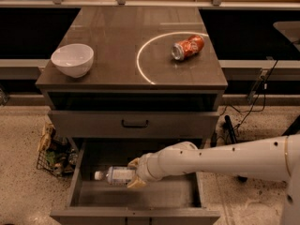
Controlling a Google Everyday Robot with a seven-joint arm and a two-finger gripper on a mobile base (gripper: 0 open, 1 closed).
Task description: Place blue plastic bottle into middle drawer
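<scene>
Wire basket [52, 150]: on the floor, just beside the cabinet's [117, 36] left side, holding mixed items too small to tell apart.

White bowl [72, 59]: upright on the cabinet top, near its front left corner.

Blue plastic bottle [116, 175]: lying on its side inside the middle drawer [159, 198], which is pulled open at the cabinet's base. The white cap points toward the cabinet's left side. It cannot be told whether the bottle touches the drawer floor.

Gripper [132, 173]: inside the open drawer, left of the cabinet's centre line, with its two pale fingers closed on the bottle's right end, one above and one below.

Drawer front [93, 124] with a small dark handle: closed, directly above the open drawer.

Orange-red can [188, 47]: on its side on the cabinet top, toward the rear right, at the rim of a white ring marked there.

White arm [220, 158]: reaches in from the cabinet's right side, over the drawer's right wall.

Dark cables [248, 109]: on the floor right of the cabinet.
</scene>
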